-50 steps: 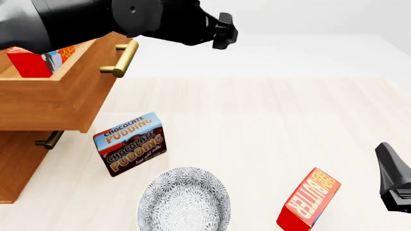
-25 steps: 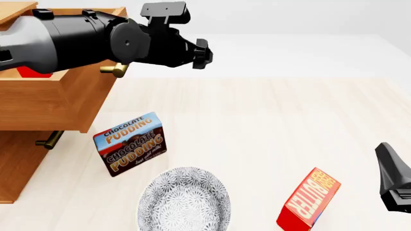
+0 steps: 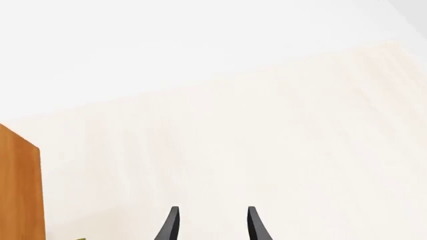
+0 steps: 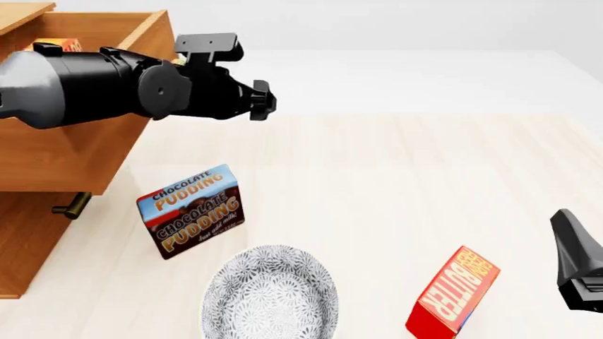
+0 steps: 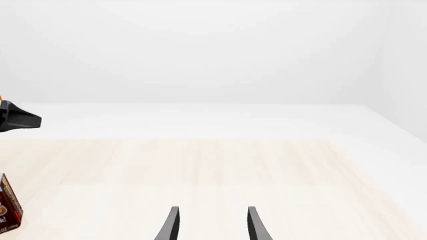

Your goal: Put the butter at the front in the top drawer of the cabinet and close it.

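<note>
At the far left stands your honey-brown wooden cabinet (image 4: 19, 240), its top drawer (image 4: 66, 152) pulled out and open. A small orange-and-red corner shows inside the drawer behind the arm; what it belongs to cannot be told. Only an end of the lower drawer's brass bar handle (image 4: 70, 206) shows beneath. Your left gripper (image 3: 212, 227) hangs in front of the open drawer, its black arm crossing the drawer front; in the left wrist view its two fingers stand apart with nothing between them, over bare table. Just right of the cabinet stands the brown-and-blue Chocolate Pudding box (image 4: 191, 210), tilted a little. Near it, towards you, sits the white patterned bowl (image 4: 270, 293). Further right, well apart from the cabinet, the small red butter carton (image 4: 454, 292) stands leaning on the pale wooden table (image 4: 396, 176). At the far right edge your right gripper (image 5: 212, 227) is near that carton, fingers spread and empty.
</note>
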You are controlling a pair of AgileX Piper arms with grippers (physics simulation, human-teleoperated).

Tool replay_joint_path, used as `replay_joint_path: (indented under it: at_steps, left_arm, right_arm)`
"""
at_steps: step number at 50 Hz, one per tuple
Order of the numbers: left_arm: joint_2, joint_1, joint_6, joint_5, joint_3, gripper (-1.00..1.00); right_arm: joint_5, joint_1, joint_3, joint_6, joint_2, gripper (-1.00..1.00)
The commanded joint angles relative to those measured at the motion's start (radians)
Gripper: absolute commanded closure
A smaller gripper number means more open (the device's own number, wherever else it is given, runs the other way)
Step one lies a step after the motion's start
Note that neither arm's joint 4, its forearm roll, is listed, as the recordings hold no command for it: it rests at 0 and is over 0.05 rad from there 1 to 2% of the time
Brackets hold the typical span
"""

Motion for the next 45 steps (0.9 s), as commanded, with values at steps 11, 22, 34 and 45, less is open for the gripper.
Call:
replay_joint_path:
  at_steps: [11, 22, 34, 45]
  left_arm:
    - [-0.063, 0.089, 0.011, -0.013, 0.086, -1.00]
    - [-0.126, 0.150, 0.033, 0.002, 0.127, -1.00]
    - [-0.157, 0.217, 0.080, 0.034, 0.139, -1.00]
    - [-0.188, 0.284, 0.102, 0.034, 0.176, -1.00]
  right_arm:
    - [-0.002, 0.000, 0.000, 0.001, 0.003, -1.00]
    - [-0.002, 0.000, 0.000, 0.001, 0.003, -1.00]
    - [-0.002, 0.000, 0.000, 0.001, 0.003, -1.00]
    - [-0.002, 0.000, 0.000, 0.001, 0.003, -1.00]
